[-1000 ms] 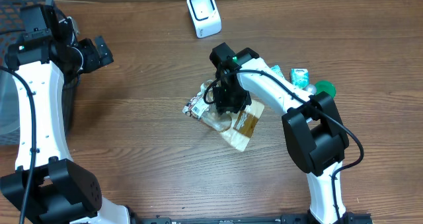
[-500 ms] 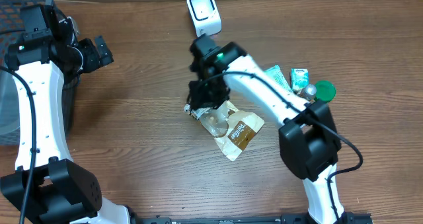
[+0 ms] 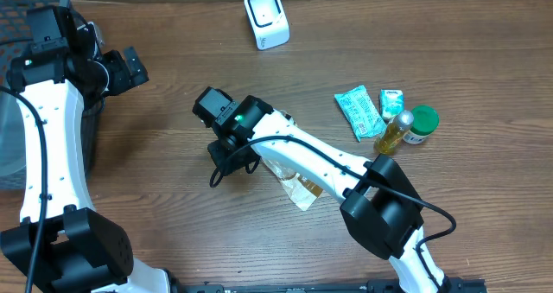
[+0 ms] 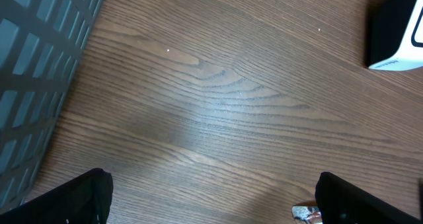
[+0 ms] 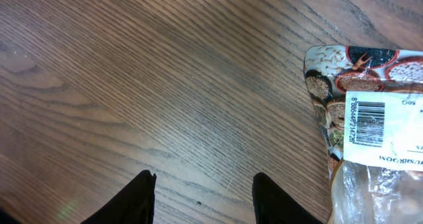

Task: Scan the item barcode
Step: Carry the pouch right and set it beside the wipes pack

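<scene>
The item is a clear-and-brown snack pouch (image 3: 300, 187) lying flat on the wooden table, partly under my right arm. In the right wrist view the pouch (image 5: 370, 72) lies at the right edge with its white barcode label (image 5: 365, 121) facing up. My right gripper (image 3: 232, 162) hovers left of the pouch, open, with only bare wood between its fingers (image 5: 139, 197). The white scanner (image 3: 266, 18) stands at the table's far edge, and its corner (image 4: 396, 26) shows in the left wrist view. My left gripper (image 3: 130, 68) is wide open and empty at the far left.
A teal packet (image 3: 359, 111), a small green box (image 3: 391, 100), a yellow bottle (image 3: 393, 130) and a green-capped jar (image 3: 423, 120) cluster at the right. A grey basket (image 4: 33, 85) stands by the left arm.
My right gripper let go of the pouch, opened, and swung left away from it. The pouch now lies on the table. The left arm has not moved.
</scene>
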Robot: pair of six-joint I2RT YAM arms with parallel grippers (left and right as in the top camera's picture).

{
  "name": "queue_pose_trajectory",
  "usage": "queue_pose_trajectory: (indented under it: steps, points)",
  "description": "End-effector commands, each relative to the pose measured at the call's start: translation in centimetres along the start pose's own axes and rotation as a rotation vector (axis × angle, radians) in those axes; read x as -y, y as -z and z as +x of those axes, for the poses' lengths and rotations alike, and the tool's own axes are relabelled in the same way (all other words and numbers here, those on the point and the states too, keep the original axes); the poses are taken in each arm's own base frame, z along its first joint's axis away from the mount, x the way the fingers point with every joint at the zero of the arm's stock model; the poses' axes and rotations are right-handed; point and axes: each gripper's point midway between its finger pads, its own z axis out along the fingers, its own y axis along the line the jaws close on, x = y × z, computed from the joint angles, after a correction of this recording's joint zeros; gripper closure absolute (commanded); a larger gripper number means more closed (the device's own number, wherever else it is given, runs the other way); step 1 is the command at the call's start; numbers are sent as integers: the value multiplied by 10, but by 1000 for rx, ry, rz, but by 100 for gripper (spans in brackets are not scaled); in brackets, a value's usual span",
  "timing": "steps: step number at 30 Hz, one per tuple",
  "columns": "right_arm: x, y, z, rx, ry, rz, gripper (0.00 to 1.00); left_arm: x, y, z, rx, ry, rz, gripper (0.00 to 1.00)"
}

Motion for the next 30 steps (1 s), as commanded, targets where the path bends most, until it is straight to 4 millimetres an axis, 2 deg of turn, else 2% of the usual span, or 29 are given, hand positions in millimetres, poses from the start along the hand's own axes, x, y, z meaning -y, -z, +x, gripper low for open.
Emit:
queue_pose_trajectory:
  steps: [1,4,7,8,10,16,24,28,30]
  points:
    - [6,-1,0,13,5,33,56,3,1,-2,8,-2,-1,0]
    - [14,-15,7,3,1,52,56,3,1,-2,8,-2,-1,0]
    - [33,-30,14,2,-20,126,56,3,1,-2,8,-2,-1,0]
    - [45,-34,18,1,-50,175,56,3,1,-2,8,-2,-1,0]
    - [60,-36,20,6,-74,236,56,3,1,-2,8,-2,-1,0]
    - [92,-35,24,-16,-120,297,52,3,1,-2,8,-2,-1,0]
    - [166,-21,28,-72,-292,338,51,3,1,-2,8,-2,-1,0]
    - [194,-15,25,-67,-365,340,50,3,1,-2,8,-2,-1,0]
    - [201,-14,25,-67,-389,329,50,3,1,-2,8,-2,-1,0]
